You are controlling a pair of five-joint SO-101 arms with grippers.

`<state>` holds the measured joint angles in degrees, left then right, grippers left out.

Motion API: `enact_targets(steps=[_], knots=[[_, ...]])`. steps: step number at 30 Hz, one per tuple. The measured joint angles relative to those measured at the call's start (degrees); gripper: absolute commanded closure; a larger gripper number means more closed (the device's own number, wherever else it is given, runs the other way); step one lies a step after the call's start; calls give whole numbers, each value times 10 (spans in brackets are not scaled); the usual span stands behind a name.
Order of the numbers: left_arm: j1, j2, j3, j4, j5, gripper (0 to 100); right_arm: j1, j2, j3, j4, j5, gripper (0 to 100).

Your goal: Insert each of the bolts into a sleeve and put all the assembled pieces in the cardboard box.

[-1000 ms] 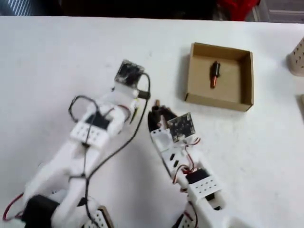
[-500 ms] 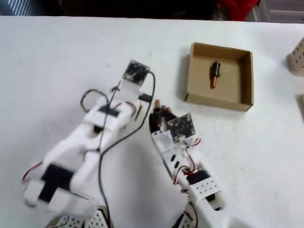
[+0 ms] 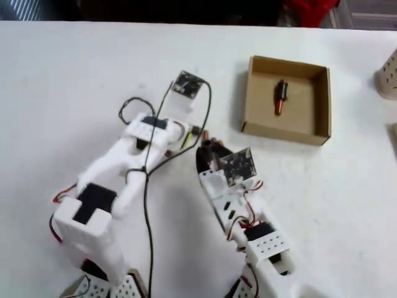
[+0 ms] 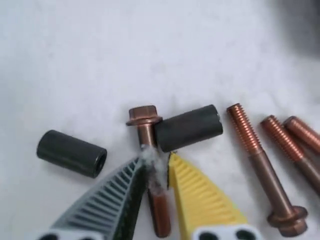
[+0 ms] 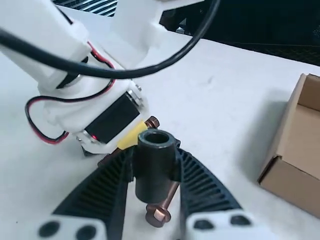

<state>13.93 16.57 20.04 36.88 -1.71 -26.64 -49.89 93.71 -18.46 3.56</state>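
L gripper [image 4: 157, 161] pinched on bolt [image 4: 145, 131]; R gripper [image 5: 155, 156] clamps upright sleeve [image 5: 152, 175]; tips nearly meeting.

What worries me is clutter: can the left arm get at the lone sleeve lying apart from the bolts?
Probably yes: the lone sleeve lies bare on the table, nothing on it. But the left end effector is shut on a bolt, so it must let go first.

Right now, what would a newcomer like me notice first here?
Mid-table, the right claw grips a black sleeve upright, and the left claw pinches a copper bolt beside loose bolts. Farther out on the right, a box holds one finished piece.
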Motion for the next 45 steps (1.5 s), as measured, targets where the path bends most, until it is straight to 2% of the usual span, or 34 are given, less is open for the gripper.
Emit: enact_targets(steps=[4, 15, 21, 23, 26, 27, 32, 43, 45], knots=[[0, 0, -1, 23, -1, 788, 0, 0, 0, 0, 0, 981], [-12, 43, -49, 33, -4, 843, 0, 0, 0, 0, 0, 981], [-22, 109, -148, 107, -4, 844, 0, 0, 0, 0, 0, 981], [-22, 128, -181, 137, -4, 880, 0, 0, 0, 0, 0, 981], [-21, 149, -216, 168, -4, 989, 0, 0, 0, 0, 0, 981], [-20, 150, -222, 173, -6, 972, 0, 0, 0, 0, 0, 981], [-21, 153, -226, 180, -33, 978, 0, 0, 0, 0, 0, 981], [-32, 122, -185, 183, -38, 975, 18, 0, 0, 0, 0, 981], [-33, 122, -185, 183, -38, 945, 19, 0, 0, 0, 0, 981]])
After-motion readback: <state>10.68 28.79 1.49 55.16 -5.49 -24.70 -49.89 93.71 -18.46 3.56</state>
